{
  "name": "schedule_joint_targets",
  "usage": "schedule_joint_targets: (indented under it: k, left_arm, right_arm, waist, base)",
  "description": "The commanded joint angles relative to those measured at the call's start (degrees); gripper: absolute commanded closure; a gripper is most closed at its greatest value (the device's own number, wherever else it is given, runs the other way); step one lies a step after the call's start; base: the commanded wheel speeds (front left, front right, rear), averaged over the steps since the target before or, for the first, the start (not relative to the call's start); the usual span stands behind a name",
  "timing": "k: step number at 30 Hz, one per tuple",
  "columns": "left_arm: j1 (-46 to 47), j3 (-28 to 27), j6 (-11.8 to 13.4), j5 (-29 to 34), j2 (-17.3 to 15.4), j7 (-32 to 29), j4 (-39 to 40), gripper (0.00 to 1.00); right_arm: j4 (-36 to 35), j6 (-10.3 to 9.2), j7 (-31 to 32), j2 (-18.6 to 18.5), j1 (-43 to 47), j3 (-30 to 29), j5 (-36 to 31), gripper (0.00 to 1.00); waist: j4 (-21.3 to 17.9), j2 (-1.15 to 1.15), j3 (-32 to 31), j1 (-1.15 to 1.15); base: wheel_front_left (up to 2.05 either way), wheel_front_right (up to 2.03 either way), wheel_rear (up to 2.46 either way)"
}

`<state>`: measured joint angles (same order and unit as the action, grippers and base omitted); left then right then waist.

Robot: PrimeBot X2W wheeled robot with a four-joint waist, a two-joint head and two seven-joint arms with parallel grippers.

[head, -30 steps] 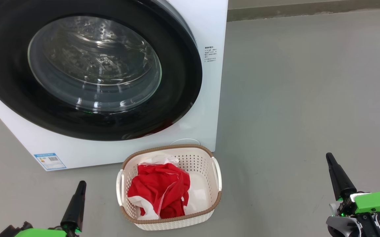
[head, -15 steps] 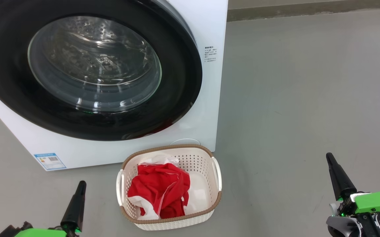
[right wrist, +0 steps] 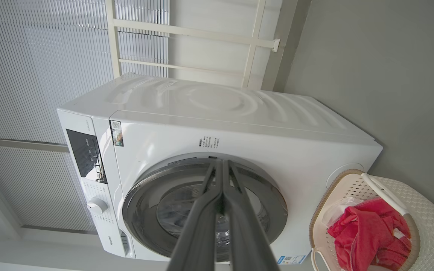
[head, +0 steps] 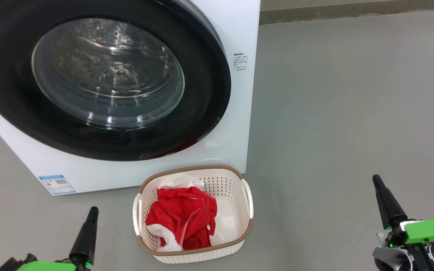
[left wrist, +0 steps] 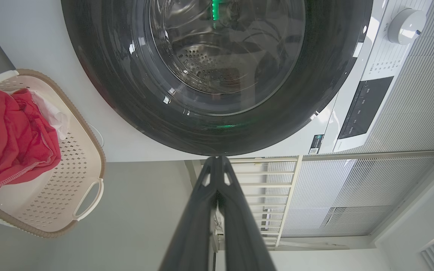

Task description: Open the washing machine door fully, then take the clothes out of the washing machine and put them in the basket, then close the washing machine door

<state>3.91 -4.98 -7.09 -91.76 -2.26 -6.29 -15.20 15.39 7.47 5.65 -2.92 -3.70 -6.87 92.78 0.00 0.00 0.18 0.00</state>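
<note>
Head view: the washing machine (head: 239, 34) stands on the grey floor (head: 352, 113) with its door (head: 9, 98) shut flat against the front, the steel drum (head: 107, 71) showing through it. Just before the machine's lower right corner sits the basket (head: 235, 184), and the red clothes (head: 181, 216) lie heaped inside it, toward its left side. The left gripper (head: 92, 213) hovers low to the basket's left, the right gripper (head: 377, 182) well off to its right. Both have their fingers (head: 85, 233) pressed together tip to tip, holding nothing and touching nothing.
</note>
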Motion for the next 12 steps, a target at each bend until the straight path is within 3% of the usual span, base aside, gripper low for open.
schedule_joint_targets:
  k: [1, 12]
  left_arm:
    - [2.27, -1.54, -0.40, -0.40, -0.62, -0.20, 1.16, 1.00]
    - [2.27, -1.54, -0.40, -0.40, -0.62, -0.20, 1.16, 1.00]
  right_arm:
    - [-1.39, 0.02, 0.45, -0.34, -2.44, 0.83, -0.21, 1.00]
    - [-1.38, 0.02, 0.51, -0.28, -2.44, 0.76, -0.27, 1.00]
  waist:
    - [0.00, 0.00, 0.00, 0.00]
    - [0.00, 0.00, 0.00, 0.00]
  base:
    - [0.00, 0.00, 0.00]
    - [0.00, 0.00, 0.00]
